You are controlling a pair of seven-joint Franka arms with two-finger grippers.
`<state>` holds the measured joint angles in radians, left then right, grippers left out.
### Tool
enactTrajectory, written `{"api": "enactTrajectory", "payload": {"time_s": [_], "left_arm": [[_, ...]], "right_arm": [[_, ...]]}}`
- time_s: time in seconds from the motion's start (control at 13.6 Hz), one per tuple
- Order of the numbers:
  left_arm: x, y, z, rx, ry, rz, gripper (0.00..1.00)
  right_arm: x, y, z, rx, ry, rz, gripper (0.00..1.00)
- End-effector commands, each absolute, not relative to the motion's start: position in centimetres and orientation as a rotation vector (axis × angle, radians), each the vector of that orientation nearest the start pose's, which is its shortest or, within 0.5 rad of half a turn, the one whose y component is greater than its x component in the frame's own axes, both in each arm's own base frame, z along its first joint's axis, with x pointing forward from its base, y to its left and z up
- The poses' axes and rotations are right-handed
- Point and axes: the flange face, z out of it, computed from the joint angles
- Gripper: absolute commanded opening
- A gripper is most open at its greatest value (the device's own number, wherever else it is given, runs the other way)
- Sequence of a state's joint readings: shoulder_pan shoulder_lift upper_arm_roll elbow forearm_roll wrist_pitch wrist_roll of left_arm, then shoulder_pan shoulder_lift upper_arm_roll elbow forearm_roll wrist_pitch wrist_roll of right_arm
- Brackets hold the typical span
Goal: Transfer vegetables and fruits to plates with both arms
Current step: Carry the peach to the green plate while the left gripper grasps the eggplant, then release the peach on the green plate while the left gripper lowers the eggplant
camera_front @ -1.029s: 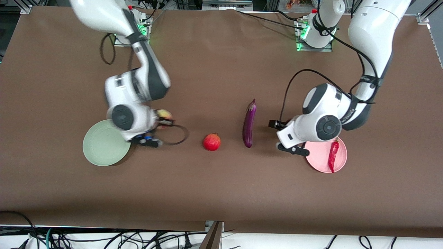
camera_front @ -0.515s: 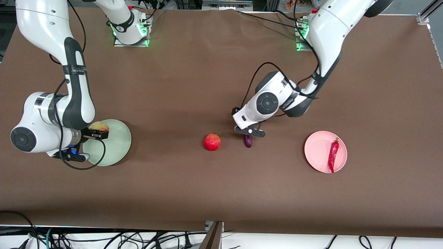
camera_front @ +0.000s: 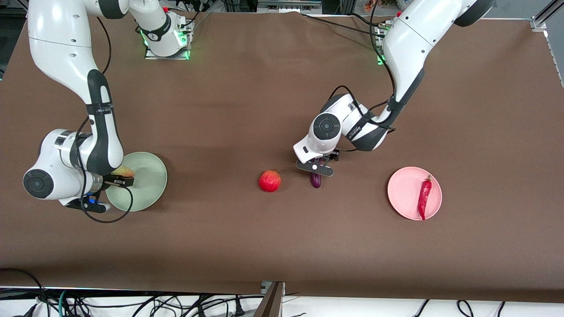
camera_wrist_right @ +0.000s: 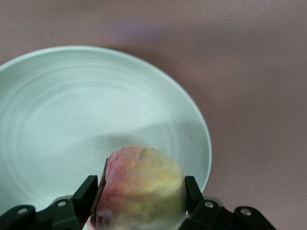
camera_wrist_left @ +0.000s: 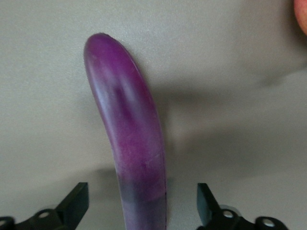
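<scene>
My right gripper [camera_front: 118,178] is shut on the yellow-green peach [camera_front: 124,171] and holds it over the mint green plate [camera_front: 150,178]. In the right wrist view the peach [camera_wrist_right: 141,187] sits between both fingers [camera_wrist_right: 191,190] of the right gripper [camera_wrist_right: 140,197], above the plate [camera_wrist_right: 72,115]. My left gripper [camera_front: 315,172] is low over the purple eggplant [camera_front: 315,180], which the hand mostly hides. In the left wrist view the left gripper [camera_wrist_left: 141,207] is open, with the eggplant [camera_wrist_left: 132,139] between its fingers [camera_wrist_left: 76,203], apart from both. The red chili [camera_front: 424,197] lies on the pink plate [camera_front: 404,193]. The red pomegranate [camera_front: 269,181] sits on the table beside the eggplant.
A brown cloth [camera_front: 273,246] covers the table. The pomegranate's edge [camera_wrist_left: 302,14] shows at the corner of the left wrist view. Cables hang along the table edge nearest the front camera.
My right arm has carried the peach over the green plate. My left arm has swung from the pink plate to the eggplant and settled lower over it.
</scene>
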<state>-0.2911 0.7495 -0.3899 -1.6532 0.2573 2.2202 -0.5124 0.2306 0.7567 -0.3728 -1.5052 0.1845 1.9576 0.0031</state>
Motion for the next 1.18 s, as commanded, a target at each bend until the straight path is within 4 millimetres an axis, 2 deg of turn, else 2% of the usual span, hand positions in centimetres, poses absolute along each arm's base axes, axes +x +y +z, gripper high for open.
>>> {"api": "enactTrajectory", "payload": {"time_s": [0.0, 0.07, 0.15, 0.22, 0.29, 0.37, 0.44, 0.51, 0.59, 0.66, 0.74, 0.81, 0.88, 0.96, 1.03, 1.1], "left_arm": [[54.2, -39.6, 18.1, -3.087, 0.436, 0.186, 0.25], [54.5, -39.2, 18.2, -3.087, 0.425, 0.186, 0.11], [54.9, -38.7, 18.6, -3.083, 0.414, 0.186, 0.06], [55.1, -38.3, 19.2, -3.077, 0.398, 0.189, 0.01], [55.7, -37.5, 21.2, -3.051, 0.375, 0.204, 0.0], [56.5, -35.9, 23.3, -3.018, 0.34, 0.229, 0.0], [57.7, -34.0, 26.3, -2.996, 0.306, 0.238, 0.0], [58.5, -31.9, 28.5, -2.96, 0.307, 0.284, 0.02], [59.5, -29.4, 30.5, -2.93, 0.323, 0.337, 0.02], [61.0, -26.0, 31.8, -2.915, 0.335, 0.387, 0.03], [62.6, -22.5, 32.9, -2.919, 0.353, 0.417, 0.04], [64.0, -18.5, 33.4, -2.932, 0.38, 0.435, 0.04], [65.1, -14.9, 33.4, -2.931, 0.416, 0.436, 0.04], [65.8, -12.3, 33.1, -2.894, 0.46, 0.426, 0.04], [66.5, -10.8, 32.3, -2.848, 0.51, 0.401, 0.04], [67.1, -10.3, 31.3, -2.817, 0.552, 0.361, 0.05]], "right_arm": [[68.2, -4.6, 21.8, -3.186, 0.257, 0.391, 0.29], [68.2, -4.5, 21.7, -3.185, 0.257, 0.391, 0.3], [68.2, -4.5, 21.7, -3.185, 0.257, 0.391, 0.34], [68.2, -4.6, 21.7, -3.185, 0.259, 0.391, 0.54], [68.3, -4.6, 21.4, -3.189, 0.253, 0.384, 1.0], [68.5, -4.6, 21.7, -3.193, 0.244, 0.373, 1.0], [68.7, -4.5, 22.3, -3.191, 0.235, 0.368, 1.0], [69.2, -4.2, 24.1, -3.189, 0.223, 0.325, 1.0], [69.2, -3.0, 25.3, -3.181, 0.194, 0.333, 1.0], [69.1, -2.0, 27.1, -3.166, 0.175, 0.349, 1.0], [69.4, 0.8, 28.4, -3.157, 0.124, 0.355, 1.0], [69.5, 3.7, 30.0, -3.155, 0.067, 0.355, 1.0], [69.3, 7.2, 30.5, -3.159, -0.004, 0.364, 1.0], [69.1, 9.5, 30.7, -3.164, -0.032, 0.358, 1.0], [68.8, 12.1, 30.7, -3.168, 0.001, 0.342, 1.0], [68.5, 14.7, 31.0, -3.152, 0.07, 0.323, 1.0]]}}
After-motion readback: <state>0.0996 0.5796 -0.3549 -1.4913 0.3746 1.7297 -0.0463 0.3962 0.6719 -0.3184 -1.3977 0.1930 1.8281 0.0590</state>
